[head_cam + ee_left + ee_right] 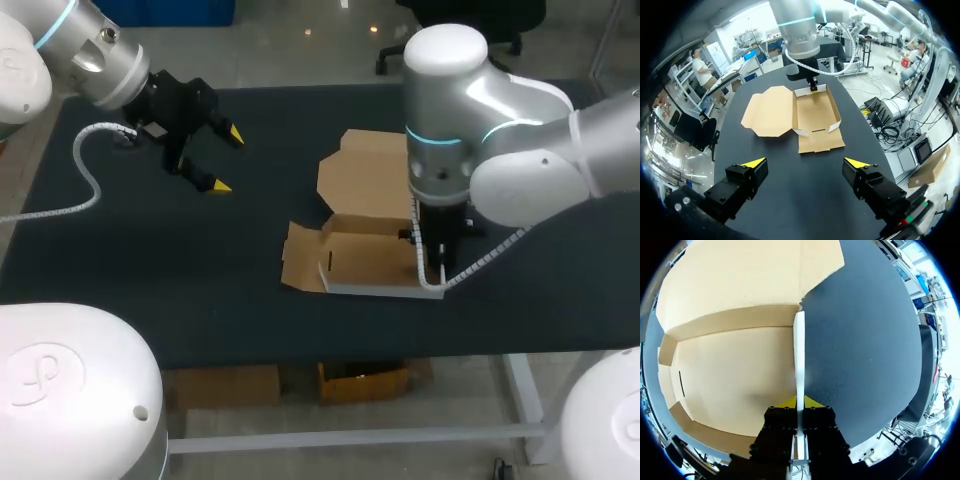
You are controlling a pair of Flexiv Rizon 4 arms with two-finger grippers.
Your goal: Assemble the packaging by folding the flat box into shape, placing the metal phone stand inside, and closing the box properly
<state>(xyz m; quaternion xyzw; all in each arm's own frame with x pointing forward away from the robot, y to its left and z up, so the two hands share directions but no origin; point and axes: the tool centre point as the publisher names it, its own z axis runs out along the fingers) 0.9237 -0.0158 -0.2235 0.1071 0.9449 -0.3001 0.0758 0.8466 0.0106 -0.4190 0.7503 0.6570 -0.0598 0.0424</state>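
Hanging over the bare left part of the dark worktop in the head view, the left tool has its yellow tips spread wide. It holds nothing and is well apart from the box. The box lies open near the middle as a shallow brown tray, with its lid laid flat behind it and a flap folded out on the left. The right tool comes straight down onto the tray's right end (its tips are hidden under the wrist here).

In the left wrist view, the left tool has its fingers far apart with only worktop between them. The box lies ahead of it, not touching. At the box's far end the right tool meets the upright, white-edged end wall.

In the right wrist view, the right tool is drawn close onto that thin end wall with a yellow tip on each face, pinching it. The tray floor lies on one side of the wall and bare worktop on the other. The lid is beyond.
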